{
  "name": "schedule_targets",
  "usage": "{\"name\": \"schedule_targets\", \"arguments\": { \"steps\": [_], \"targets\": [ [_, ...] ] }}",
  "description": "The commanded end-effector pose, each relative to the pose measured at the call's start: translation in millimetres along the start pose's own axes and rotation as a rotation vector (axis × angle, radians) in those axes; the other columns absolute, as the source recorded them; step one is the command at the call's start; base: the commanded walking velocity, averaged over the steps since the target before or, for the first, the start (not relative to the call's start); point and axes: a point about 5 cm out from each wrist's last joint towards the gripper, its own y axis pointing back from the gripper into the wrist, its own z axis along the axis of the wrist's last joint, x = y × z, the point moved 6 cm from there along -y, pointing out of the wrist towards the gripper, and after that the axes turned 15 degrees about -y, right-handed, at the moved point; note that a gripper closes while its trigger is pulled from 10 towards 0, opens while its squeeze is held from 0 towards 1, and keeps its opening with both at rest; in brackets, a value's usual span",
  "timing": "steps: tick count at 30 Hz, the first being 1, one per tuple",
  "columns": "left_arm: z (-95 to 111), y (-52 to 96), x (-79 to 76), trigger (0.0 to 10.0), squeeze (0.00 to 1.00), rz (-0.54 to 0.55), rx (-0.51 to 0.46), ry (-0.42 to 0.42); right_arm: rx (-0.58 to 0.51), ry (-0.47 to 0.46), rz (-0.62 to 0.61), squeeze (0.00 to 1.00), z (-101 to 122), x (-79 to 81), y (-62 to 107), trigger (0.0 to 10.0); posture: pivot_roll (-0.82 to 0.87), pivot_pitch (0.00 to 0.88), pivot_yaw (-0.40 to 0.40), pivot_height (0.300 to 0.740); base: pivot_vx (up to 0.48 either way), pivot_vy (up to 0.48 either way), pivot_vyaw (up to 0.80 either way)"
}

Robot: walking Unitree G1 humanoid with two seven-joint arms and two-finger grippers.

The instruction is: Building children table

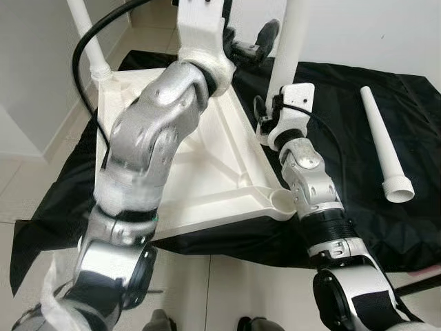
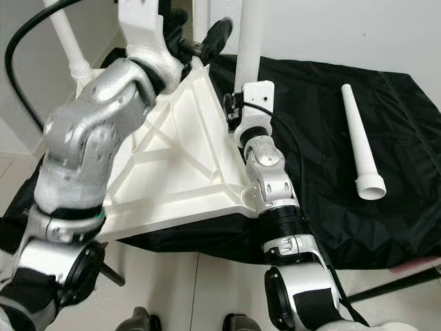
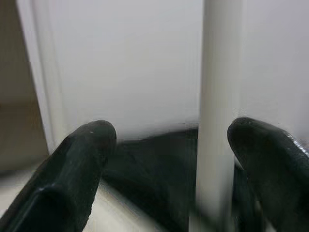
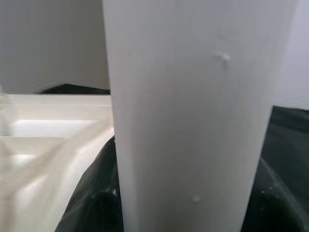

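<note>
A white plastic tabletop (image 1: 207, 165) lies upside down on a black sheet (image 1: 358, 158), its underside showing moulded ribs that run diagonally to the corners. The plastic is smooth and slightly glossy. A round, empty leg socket (image 1: 281, 201) sits at the near corner.

Two white table legs stand upright: a thin-looking tapered one (image 1: 86, 34) in the far left corner, and a thicker tube (image 1: 293, 41) held beside the tabletop. A third leg (image 1: 386, 141) lies loose on the sheet to the right, tapered, with a ridged collar at its wide end.

The right gripper (image 4: 183, 203) is closed around the thicker upright leg, black fingers either side of the tube. The left gripper (image 3: 169, 159) hangs open beside the same leg, its rounded matte fingertips (image 3: 91, 140) well apart, the leg near one fingertip.

The crinkled, faintly shiny sheet covers pale floor tiles (image 1: 27, 193). Plain white walls (image 1: 386, 27) stand behind.
</note>
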Motion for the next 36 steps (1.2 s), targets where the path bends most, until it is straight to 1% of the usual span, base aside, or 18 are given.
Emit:
{"name": "schedule_targets", "arguments": {
  "steps": [1,4,5,7,8,9,10,12,18,20,21,23,26,28,31,33,35,36],
  "targets": [
    [8,2.5,-14.4,10.0,0.0,-0.085,-0.041,-0.045,-0.003,-0.022,-0.004,0.0,1,-1.4,1.4,10.0,-0.01,0.111,-0.01,0.74,0.0,0.0,0.0],
    [-17,14.0,-34.9,10.0,0.0,-0.183,0.017,-0.086,-0.009,-0.022,-0.016,0.0,3,-5.4,2.4,10.0,-0.01,0.112,-0.011,0.74,0.0,0.0,0.0],
    [-31,17.3,-42.5,10.0,0.0,-0.214,0.056,-0.11,-0.013,-0.027,-0.018,0.0,4,-6.5,2.8,10.0,-0.01,0.111,-0.011,0.74,0.0,0.0,0.0],
    [-49,21.8,-51.1,10.0,0.0,-0.248,0.109,-0.143,-0.019,-0.03,-0.018,0.0,5,-7.3,3.4,10.0,-0.01,0.112,-0.01,0.74,0.0,0.0,0.0],
    [-49,21.8,-51.1,10.0,0.0,-0.248,0.109,-0.143,-0.019,-0.03,-0.018,0.0,5,-7.3,3.4,10.0,-0.01,0.112,-0.01,0.74,0.0,0.0,0.0],
    [-60,24.9,-57.8,10.0,0.0,-0.271,0.14,-0.154,-0.023,-0.019,0.002,0.0,6,-5.7,5.3,10.0,-0.01,0.113,-0.01,0.74,0.0,0.0,0.0],
    [-60,24.9,-57.8,10.0,0.0,-0.271,0.14,-0.154,-0.023,-0.019,0.002,0.0,6,-5.7,5.3,10.0,-0.01,0.113,-0.01,0.74,0.0,0.0,0.0],
    [-67,27.2,-62.5,10.0,0.0,-0.283,0.157,-0.161,-0.023,-0.01,0.025,0.0,6,-3.7,7.7,10.0,-0.02,0.113,-0.009,0.74,0.0,0.0,0.0],
    [-69,32.2,-65.0,10.0,0.0,-0.285,0.15,-0.158,-0.026,-0.004,0.039,0.0,6,-2.8,10.4,10.0,-0.02,0.113,-0.009,0.74,0.0,0.0,0.0],
    [-72,36.3,-69.7,10.0,0.0,-0.302,0.153,-0.161,-0.041,0.013,0.074,0.0,6,-1.6,18.5,10.0,-0.02,0.114,-0.006,0.74,0.0,0.0,0.0],
    [-72,36.3,-69.7,10.0,0.0,-0.302,0.153,-0.161,-0.041,0.013,0.074,0.0,6,-1.6,18.5,10.0,-0.02,0.114,-0.006,0.74,0.0,0.0,0.0],
    [-77,42.1,-76.2,10.0,0.0,-0.332,0.154,-0.166,-0.052,0.02,0.111,0.0,3,0.3,30.2,10.0,-0.02,0.113,-0.004,0.74,0.0,0.0,0.0],
    [-79,44.6,-78.9,10.0,0.0,-0.346,0.157,-0.169,-0.057,0.017,0.124,0.0,2,1.3,34.8,10.0,-0.02,0.113,-0.003,0.74,0.0,0.0,0.0],
    [-84,48.9,-83.0,10.0,0.0,-0.366,0.171,-0.168,-0.069,0.0,0.143,0.0,2,3.2,42.6,10.0,-0.02,0.113,-0.002,0.74,0.0,0.0,0.0],
    [-89,51.6,-85.8,10.0,0.0,-0.378,0.184,-0.173,-0.079,-0.014,0.151,0.0,2,4.2,47.9,10.0,-0.02,0.11,-0.002,0.74,0.0,0.0,0.0],
    [-89,51.6,-85.8,10.0,0.0,-0.378,0.184,-0.173,-0.079,-0.014,0.151,0.0,2,4.2,47.9,10.0,-0.02,0.11,-0.002,0.74,0.0,0.0,0.0],
    [-94,54.0,-88.7,10.0,0.0,-0.391,0.198,-0.182,-0.088,-0.022,0.157,0.0,2,4.5,54.2,10.0,-0.02,0.106,-0.003,0.74,0.0,0.0,0.0],
    [-94,54.0,-88.7,10.0,0.0,-0.391,0.198,-0.182,-0.088,-0.022,0.157,0.0,2,4.5,54.2,10.0,-0.02,0.106,-0.003,0.74,0.0,0.0,0.0]
  ]
}}
